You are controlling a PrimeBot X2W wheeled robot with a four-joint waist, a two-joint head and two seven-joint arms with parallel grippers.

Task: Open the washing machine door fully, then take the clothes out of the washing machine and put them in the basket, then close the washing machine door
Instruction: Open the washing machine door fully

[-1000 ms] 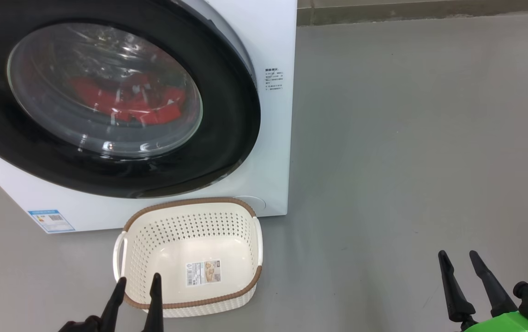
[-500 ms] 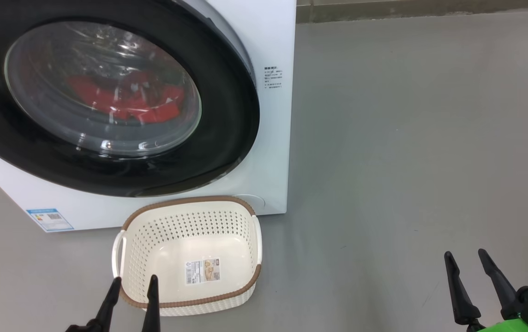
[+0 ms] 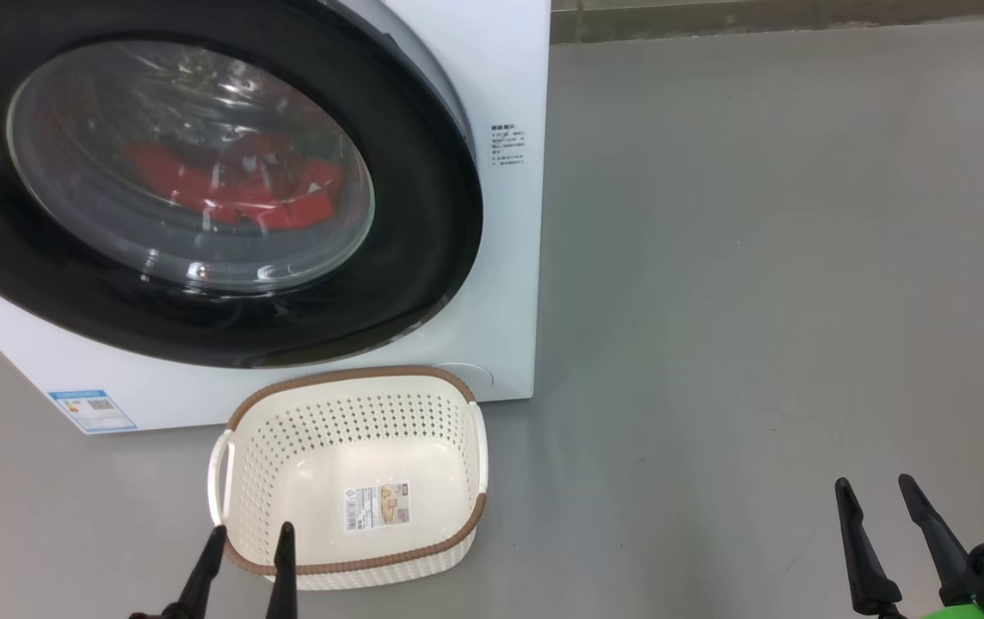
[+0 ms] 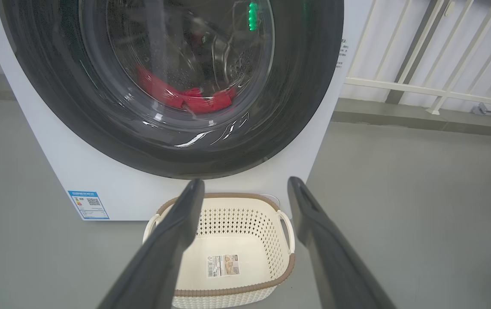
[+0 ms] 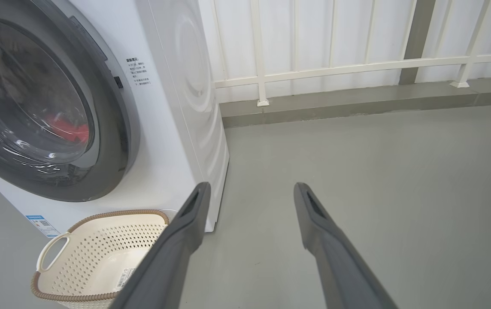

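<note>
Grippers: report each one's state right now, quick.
Left gripper: jaws open, holding nothing.
Right gripper: jaws open, holding nothing.

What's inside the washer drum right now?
Red clothes, low down, seen through the door glass. Its black rim and reflections hide the rest, so the garment count is unclear.

Bright, even light, shadows faint. White glare streaks on the washing machine door [image 3: 191, 163]; green glints there in left wrist view. Wrist views warp toward edges.
</note>
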